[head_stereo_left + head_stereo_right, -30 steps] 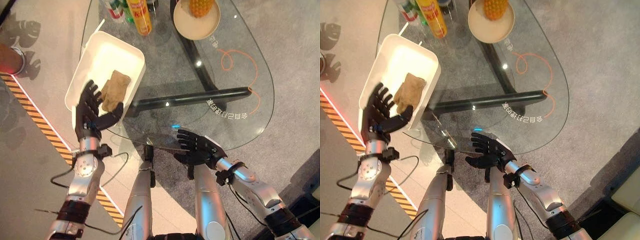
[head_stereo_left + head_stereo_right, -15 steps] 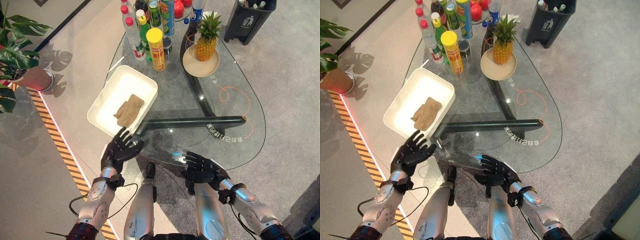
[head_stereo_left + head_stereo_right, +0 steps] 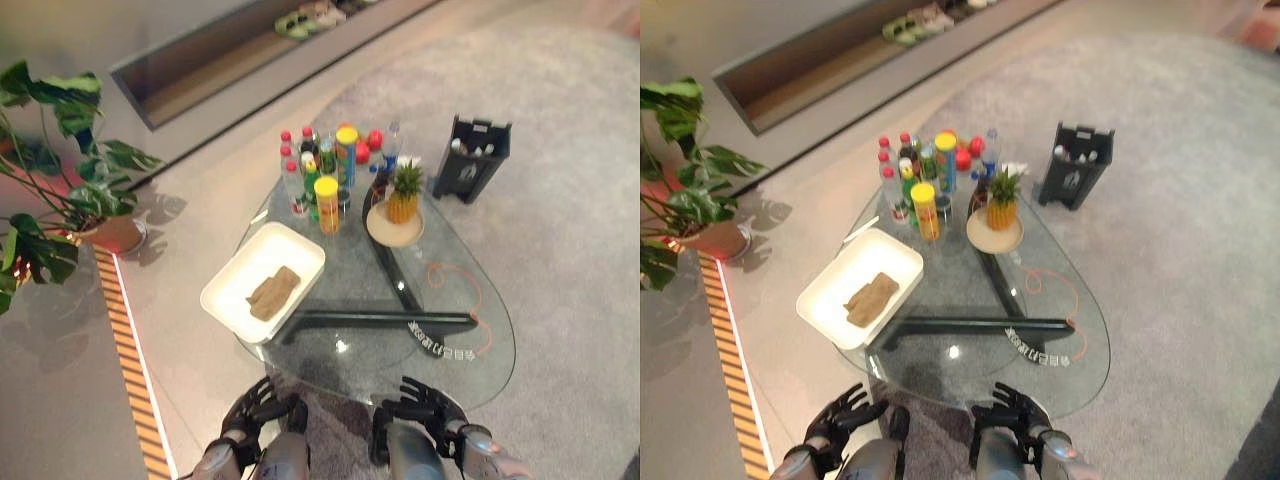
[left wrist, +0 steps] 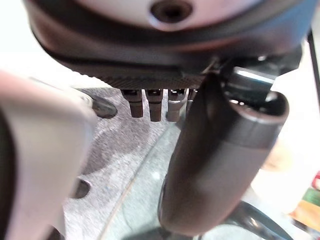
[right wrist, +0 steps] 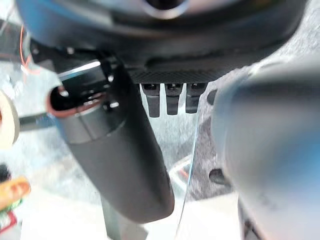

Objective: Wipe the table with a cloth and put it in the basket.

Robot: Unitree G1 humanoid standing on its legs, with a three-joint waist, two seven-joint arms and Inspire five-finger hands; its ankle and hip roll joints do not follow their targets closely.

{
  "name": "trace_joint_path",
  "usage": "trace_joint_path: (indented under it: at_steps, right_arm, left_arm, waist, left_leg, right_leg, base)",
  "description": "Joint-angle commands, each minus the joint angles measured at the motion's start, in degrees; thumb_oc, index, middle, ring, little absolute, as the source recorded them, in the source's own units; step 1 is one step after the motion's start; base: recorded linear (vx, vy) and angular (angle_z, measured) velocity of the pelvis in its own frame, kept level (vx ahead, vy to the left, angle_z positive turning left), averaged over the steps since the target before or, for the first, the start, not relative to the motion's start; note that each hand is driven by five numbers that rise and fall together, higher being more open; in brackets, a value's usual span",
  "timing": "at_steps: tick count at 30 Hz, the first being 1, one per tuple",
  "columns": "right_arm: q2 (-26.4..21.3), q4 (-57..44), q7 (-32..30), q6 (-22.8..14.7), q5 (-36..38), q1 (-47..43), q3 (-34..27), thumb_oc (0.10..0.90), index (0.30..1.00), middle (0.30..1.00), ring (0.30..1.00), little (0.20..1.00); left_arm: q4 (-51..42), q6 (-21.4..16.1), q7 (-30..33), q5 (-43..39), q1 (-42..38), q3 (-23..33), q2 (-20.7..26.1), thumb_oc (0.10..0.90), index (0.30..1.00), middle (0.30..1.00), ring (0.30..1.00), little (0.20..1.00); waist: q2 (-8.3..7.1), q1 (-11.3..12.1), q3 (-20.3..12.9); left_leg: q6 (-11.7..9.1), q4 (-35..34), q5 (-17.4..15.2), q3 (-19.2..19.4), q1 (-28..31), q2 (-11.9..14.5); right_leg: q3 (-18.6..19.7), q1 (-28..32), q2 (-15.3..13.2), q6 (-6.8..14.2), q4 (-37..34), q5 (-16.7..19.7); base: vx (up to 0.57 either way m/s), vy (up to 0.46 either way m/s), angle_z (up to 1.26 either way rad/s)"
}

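Note:
A tan cloth (image 3: 273, 292) lies crumpled inside the white rectangular basket (image 3: 232, 288) on the left part of the glass table (image 3: 440, 310). My left hand (image 3: 250, 408) hangs low near the table's near edge, fingers spread and holding nothing. My right hand (image 3: 426, 404) is at the same near edge further right, also open and empty. Both hands are well apart from the basket. In the left wrist view the left hand (image 4: 150, 102) shows its fingers over the carpet, just off the glass edge, and in the right wrist view the right hand (image 5: 167, 97) shows its fingers above the glass.
Several bottles and a yellow can (image 3: 327, 204) stand at the table's far end beside a pineapple (image 3: 404, 193) on a plate. A dark bin (image 3: 470, 158) stands on the carpet beyond. A potted plant (image 3: 60, 190) is at the left, by an orange-striped floor line (image 3: 130, 350).
The camera has risen and tilted up, so the whole scene looks smaller and farther. Both hands have dropped back towards the picture's bottom edge, the left one away from the basket. The cloth stays put.

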Motion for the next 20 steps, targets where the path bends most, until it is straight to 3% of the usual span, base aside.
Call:
trace_joint_path:
  at_steps: [1,8,14,20]
  right_arm:
    - [0.74,2.11,-0.41,-4.45,0.72,-0.02,-2.04,0.8,0.9,0.9,0.9,0.9]
    - [3.35,17.88,-1.13,-4.32,-2.12,-0.29,-6.85,0.8,0.9,0.9,0.9,0.9]
    - [4.38,25.02,-0.62,-0.44,-5.13,-0.76,-9.06,0.8,0.9,0.9,0.9,0.9]
    - [4.8,26.18,-0.38,0.06,-6.67,-1.11,-9.4,0.8,0.9,0.9,0.9,0.9]
  left_arm:
    - [2.65,-0.61,-0.33,2.37,-1.75,2.17,0.35,0.8,0.9,0.9,0.9,0.9]
    - [17.44,-0.17,-1.73,2.68,-3.65,5.61,-1.78,0.8,0.9,0.9,0.9,0.9]
    - [21.62,0.81,-3.4,1.64,-5.06,8.47,-3.25,0.8,0.9,0.9,0.9,0.9]
    - [22.39,0.78,-3.73,0.63,-5.38,8.99,-4.1,0.8,0.9,0.9,0.9,0.9]
  waist:
    - [-1.91,-0.43,-1.08]
    - [-1.58,-1.54,-4.01]
    - [-1.12,-1.53,-5.22]
    - [-0.68,-1.43,-5.83]
  left_leg:
    - [1.18,-0.95,-0.61,3.22,2.11,-4.47]
    - [1.08,-3.93,-0.69,4.77,5.39,-3.05]
    - [0.83,-6.21,-0.49,5.44,7.11,-2.52]
    - [0.84,-7.42,-0.39,5.73,7.94,-2.42]
  right_leg:
    - [3.08,9.54,4.46,-0.21,-14.91,7.17]
    - [4.52,12.02,4.47,0.47,-17.51,7.78]
    - [4.3,13.39,3.84,0.96,-19.75,8.72]
    - [3.75,14.0,3.38,1.24,-20.45,8.96]
  base:
    - [0.06,0.003,-0.13]
    - [0.04,0.008,-0.15]
    - [0.04,0.013,-0.08]
    - [0.03,0.016,-0.03]
